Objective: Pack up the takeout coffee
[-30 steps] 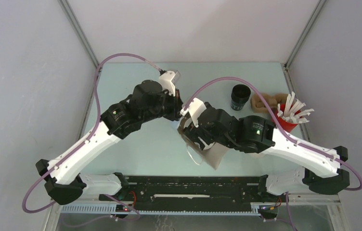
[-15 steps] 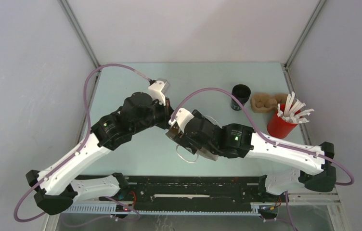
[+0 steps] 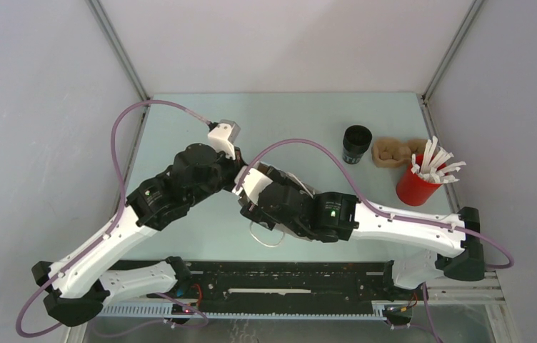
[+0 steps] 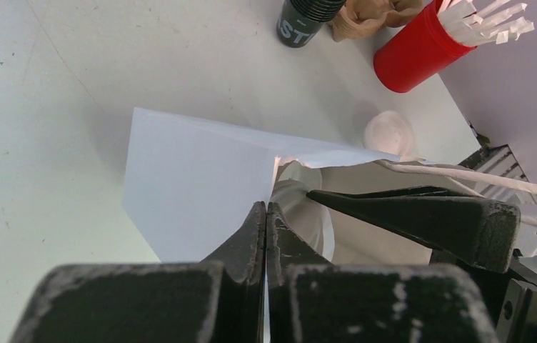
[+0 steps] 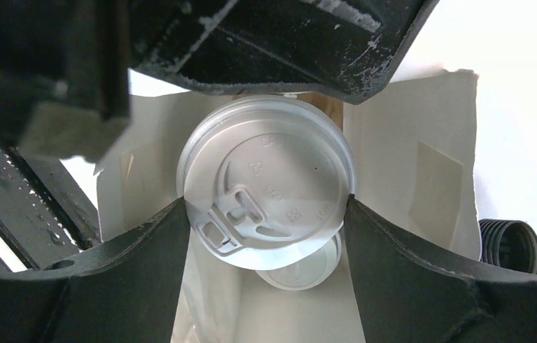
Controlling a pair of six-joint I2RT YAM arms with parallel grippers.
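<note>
Cup (image 5: pixel 266 179) being held inside the bag (image 4: pixel 194 179), centre, near side.
The cup is being gripped by the wide-set right gripper (image 5: pixel 267 209), lid facing its wrist, long axis running into the bag, whose edge is being pinched by the closed left gripper (image 4: pixel 266 214).

The left arm (image 3: pixel 119 229) rises from its base at the near left and slants toward the middle of the table, its wrist (image 3: pixel 200 166) turned to the right. The left gripper (image 4: pixel 266 209) has its jaws pressed together, pinching the edge of the white paper bag (image 4: pixel 194 179). The right arm (image 3: pixel 408 221) stretches low from the near right, leftward to meet it. The right gripper (image 5: pixel 266 211) stands wide, its fingers (image 5: pixel 151 243) touching both sides of the lidded coffee cup (image 5: pixel 266 179).
</note>
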